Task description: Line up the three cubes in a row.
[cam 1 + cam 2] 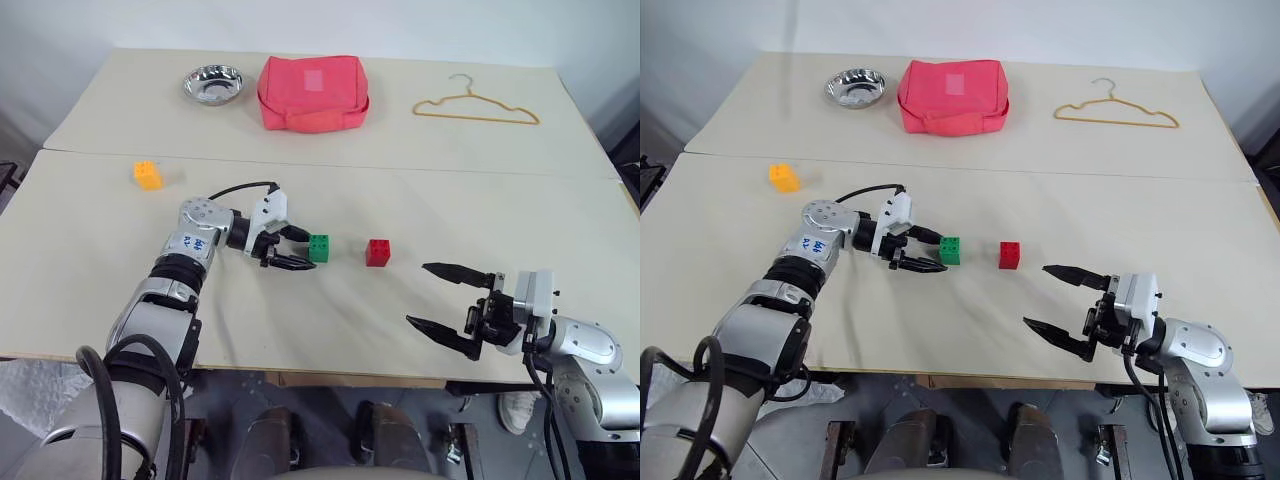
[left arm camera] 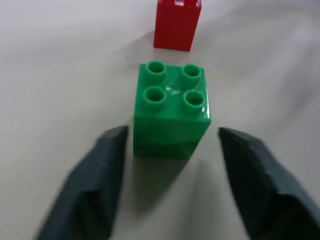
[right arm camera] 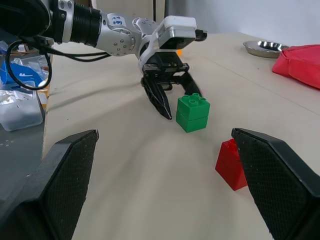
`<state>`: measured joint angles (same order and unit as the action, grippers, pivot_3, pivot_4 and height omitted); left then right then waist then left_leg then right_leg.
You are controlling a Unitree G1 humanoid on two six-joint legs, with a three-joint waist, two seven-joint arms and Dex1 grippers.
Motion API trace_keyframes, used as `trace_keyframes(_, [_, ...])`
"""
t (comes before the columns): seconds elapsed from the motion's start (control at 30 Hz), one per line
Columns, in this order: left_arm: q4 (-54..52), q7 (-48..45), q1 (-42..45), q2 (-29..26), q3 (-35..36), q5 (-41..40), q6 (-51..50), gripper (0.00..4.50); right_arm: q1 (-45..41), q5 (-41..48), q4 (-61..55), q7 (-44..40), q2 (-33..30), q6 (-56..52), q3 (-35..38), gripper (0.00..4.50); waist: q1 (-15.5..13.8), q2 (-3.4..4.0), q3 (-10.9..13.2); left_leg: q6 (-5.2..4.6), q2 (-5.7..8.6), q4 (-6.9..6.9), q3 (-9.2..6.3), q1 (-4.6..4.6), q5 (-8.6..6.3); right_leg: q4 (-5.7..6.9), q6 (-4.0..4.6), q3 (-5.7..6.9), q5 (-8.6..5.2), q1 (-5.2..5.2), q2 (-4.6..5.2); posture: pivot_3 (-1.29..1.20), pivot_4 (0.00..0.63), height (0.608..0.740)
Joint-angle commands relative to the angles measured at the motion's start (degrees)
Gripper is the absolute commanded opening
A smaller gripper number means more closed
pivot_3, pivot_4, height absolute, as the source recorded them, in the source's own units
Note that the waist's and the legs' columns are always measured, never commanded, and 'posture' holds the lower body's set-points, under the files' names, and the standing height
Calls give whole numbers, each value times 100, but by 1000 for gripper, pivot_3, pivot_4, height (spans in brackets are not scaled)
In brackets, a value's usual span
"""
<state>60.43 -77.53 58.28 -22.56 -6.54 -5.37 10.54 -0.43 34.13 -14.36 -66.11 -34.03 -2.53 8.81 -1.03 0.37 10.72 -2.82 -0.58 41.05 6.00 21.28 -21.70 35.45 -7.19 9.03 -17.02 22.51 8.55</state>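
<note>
between parted left gripper point(image 2: 170, 150) fingers, green cube point(image 2: 171, 112), untouched

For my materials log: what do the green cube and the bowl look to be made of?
Green cube: likely hard moulded plastic, glossy, with glints on its studs and crisp edges. Bowl: apparently polished metal, perhaps steel, given its silvery, mirror-like inside.
</note>
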Motion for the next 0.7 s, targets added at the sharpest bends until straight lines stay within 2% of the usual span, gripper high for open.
trace_keyframes(0.03, [-991, -206, -506, -356, 623, -671, -207, 4389, -269, 134, 6, 19, 47, -128, -79, 4500, 68, 0, 0, 0, -2, -1, -1, 0, 0, 2, 0, 1, 0, 1, -1, 0, 150, 740])
trace_keyframes(0.13, [-2383, 44, -1598, -656, 1252, -1254, -444, 4474, -576, 246, 117, 15, 169, -271, -196, 4500, 169, 2, -1, 1, -9, -8, -3, -4, 0, 3, 4, 3, -2, 2, -3, 0, 150, 740])
trace_keyframes(0.23, [-3930, 1103, -2967, -774, 2192, -1762, -845, 4474, -919, 214, 283, -32, 349, -247, -360, 4500, 245, 2, 0, 1, -12, -7, -11, -5, 0, 6, 5, 1, -2, 2, -1, 0, 150, 740])
trace_keyframes(0.37, [-5318, 2597, -4507, -690, 3299, -2083, -1462, 4474, -1282, 74, 561, -90, 574, -88, -538, 4500, 204, -1, 1, 1, -9, 2, -44, 0, -1, 8, 5, -3, -2, -10, 3, 0, 150, 740])
trace_keyframes(0.43, [-6044, 3404, -5603, -394, 4128, -2167, -1482, 4474, -1610, -15, 792, -73, 805, 23, -672, 4500, 228, -2, 0, 2, -8, 1, -46, -5, -1, 2, 5, -10, -2, -19, 6, 0, 150, 740])
trace_keyframes(0.5, [-6652, 4032, -6386, -42, 4658, -2239, -1459, 4474, -1832, -44, 916, -107, 932, 54, -751, 4500, 264, -1, 0, 3, -7, -5, -47, -10, -5, 0, 5, -22, -2, -19, 12, 0, 150, 740])
trace_keyframes(0.7, [-7665, 5908, -7251, 1042, 5278, -2344, -1638, 4474, -2104, -156, 1142, -181, 907, 77, -785, 4500, 3, -6, 1, 5, -6, 13, -76, -11, -7, -20, 6, -52, -3, -51, 8, 0, 150, 740])
